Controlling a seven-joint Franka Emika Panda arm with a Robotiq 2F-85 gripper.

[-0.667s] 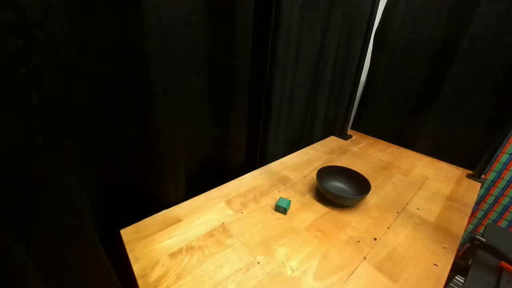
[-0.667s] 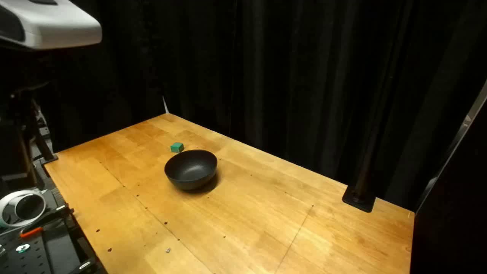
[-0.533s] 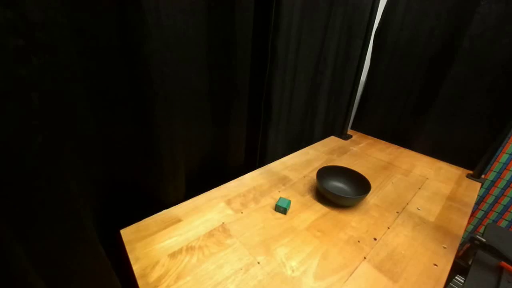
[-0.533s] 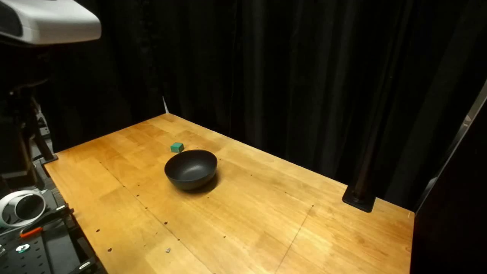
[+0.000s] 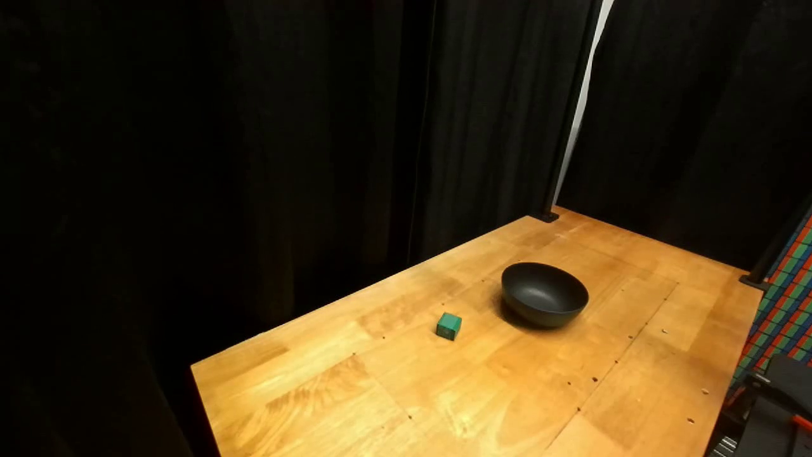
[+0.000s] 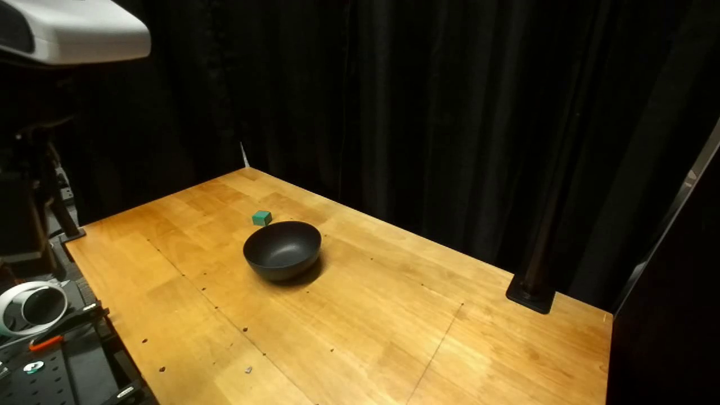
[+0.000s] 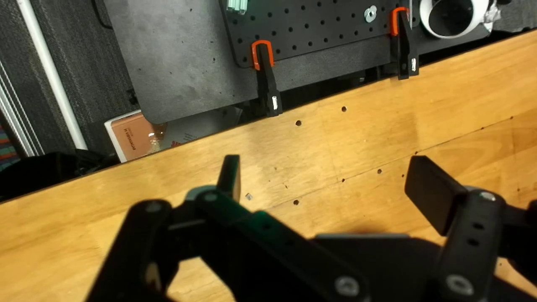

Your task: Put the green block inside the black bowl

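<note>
The small green block [image 5: 448, 326] sits on the wooden table in an exterior view, a short way from the black bowl [image 5: 544, 296]. The bowl stands upright, and its visible inside is empty. The green block [image 6: 262, 218] and the black bowl [image 6: 283, 251] also show in an exterior view, with the block just beyond the bowl's rim and apart from it. My gripper [image 7: 329, 180] is open with nothing between its fingers. It is above the table near the edge by the dark bench. Neither block nor bowl can be made out in the wrist view.
The wooden table [image 6: 394, 326] has black post feet [image 6: 530, 295] at its edges. The white arm link [image 6: 90, 34] hangs at the upper left. A dark bench [image 7: 184, 63] with orange-tipped clamps [image 7: 264, 75] and a white ring-shaped object [image 7: 453, 16] adjoins the table.
The white arm link has risen slightly in an exterior view since the earliest frame. The green block and the black bowl have not moved.
</note>
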